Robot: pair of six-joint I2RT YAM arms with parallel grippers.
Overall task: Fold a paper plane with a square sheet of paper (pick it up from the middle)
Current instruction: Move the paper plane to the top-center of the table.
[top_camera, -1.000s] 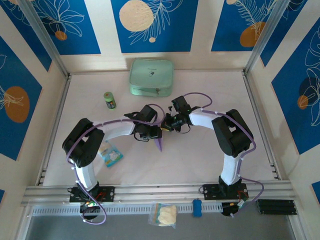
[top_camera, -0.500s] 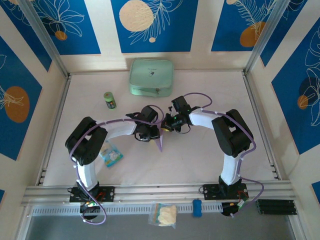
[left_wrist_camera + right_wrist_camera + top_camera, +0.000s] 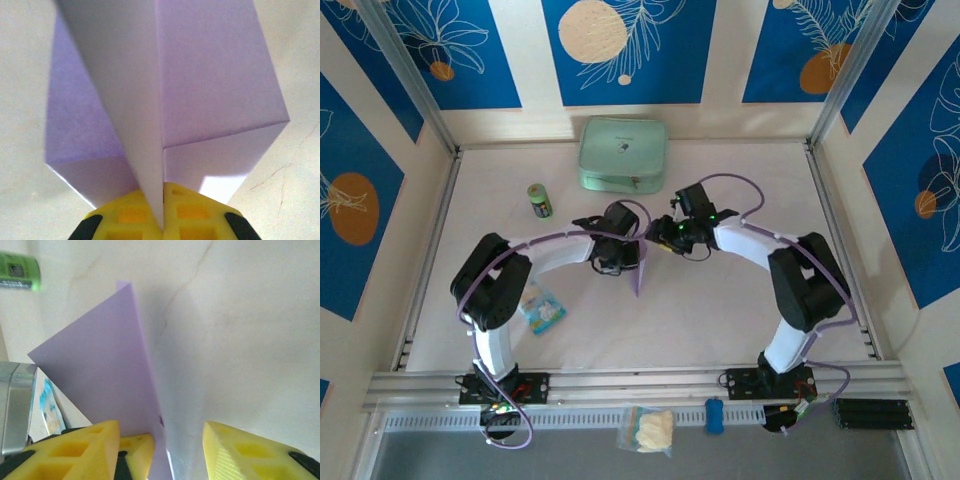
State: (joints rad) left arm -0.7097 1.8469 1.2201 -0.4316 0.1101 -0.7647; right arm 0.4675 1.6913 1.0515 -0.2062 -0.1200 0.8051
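Note:
The lavender sheet of paper is folded into a narrow, pointed paper plane (image 3: 638, 281) and hangs point down over the middle of the table. My left gripper (image 3: 163, 222) is shut on its centre fold, and the two wings (image 3: 215, 85) spread out to either side above the yellow fingers (image 3: 200, 220). My right gripper (image 3: 160, 452) stands open right beside it. One face of the paper plane (image 3: 100, 370) rises between its parted yellow fingertips (image 3: 250, 452). From above, both grippers meet at the plane, the left gripper (image 3: 628, 262) and the right gripper (image 3: 660, 240).
A mint-green pouch (image 3: 623, 152) lies at the back. A small green can (image 3: 539, 200) stands back left, and a blue-and-white snack packet (image 3: 541, 306) lies by the left arm. A bagged item (image 3: 650, 428) and a blue piece (image 3: 714, 415) sit on the front rail.
My left gripper has closed on the plane's fold. My right gripper has opened and let go of the paper, and its arm has shifted back and to the right.

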